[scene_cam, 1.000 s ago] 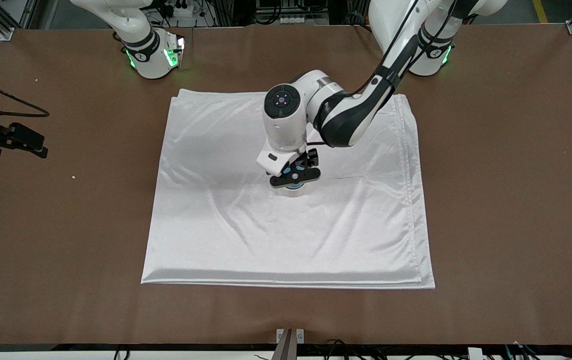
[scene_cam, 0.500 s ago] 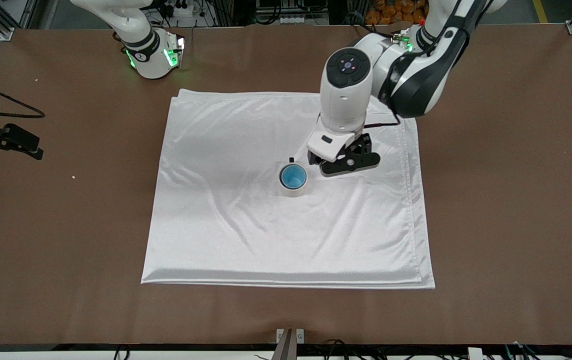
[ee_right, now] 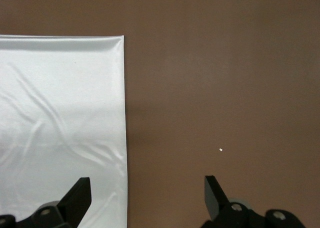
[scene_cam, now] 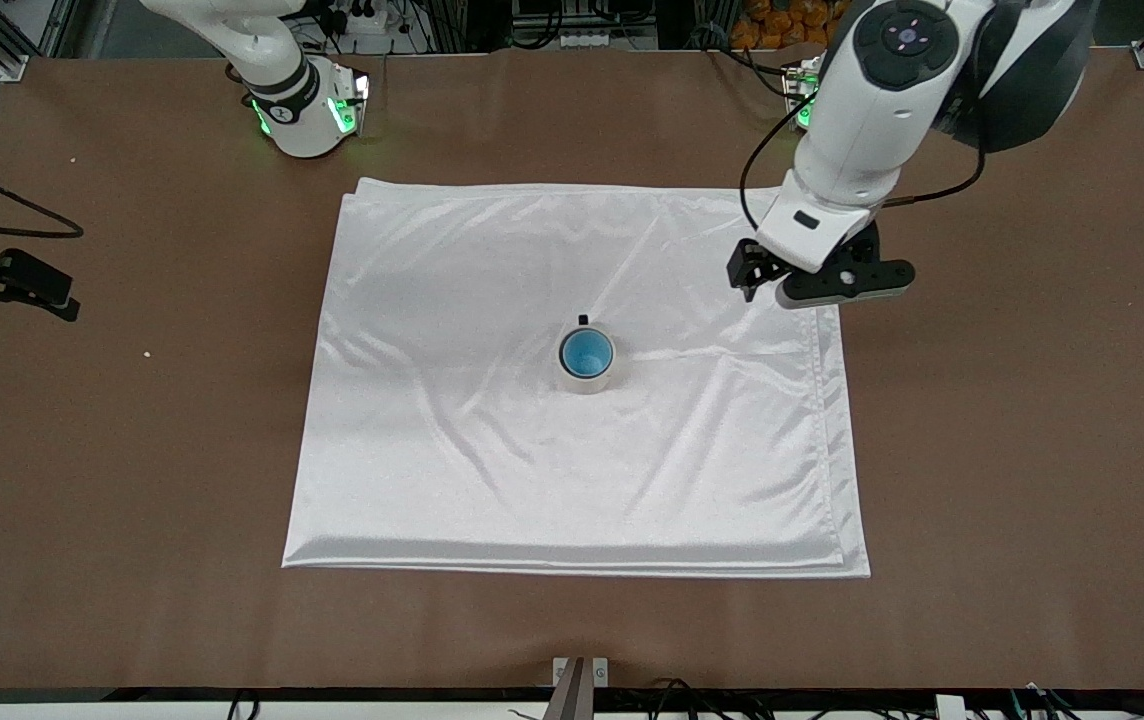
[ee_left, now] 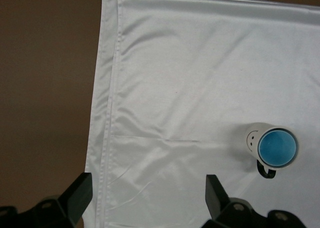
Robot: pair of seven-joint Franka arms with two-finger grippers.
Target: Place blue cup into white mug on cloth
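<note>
The blue cup [scene_cam: 587, 352] sits inside the white mug [scene_cam: 588, 381], which stands upright in the middle of the cloth [scene_cam: 532, 480]. My left gripper [scene_cam: 822, 288] is open and empty, up in the air over the cloth's edge at the left arm's end, well apart from the mug. In the left wrist view [ee_left: 147, 188] the open jaws frame bare cloth [ee_left: 200, 62], with the mug [ee_left: 252, 135] and the cup [ee_left: 277, 148] off to one side. My right gripper [scene_cam: 52, 295] is open and empty over the bare table at the right arm's end, also shown in the right wrist view [ee_right: 147, 188].
The brown table [scene_cam: 1012, 400] surrounds the cloth on all sides. A small white speck [scene_cam: 146, 353] lies on the table toward the right arm's end. The right wrist view shows a cloth corner [ee_right: 50, 87] and the speck [ee_right: 221, 150].
My left gripper has let go of the blue cup, risen and pulled back toward the left arm's end. The cup stays in the mug. The right gripper has barely moved.
</note>
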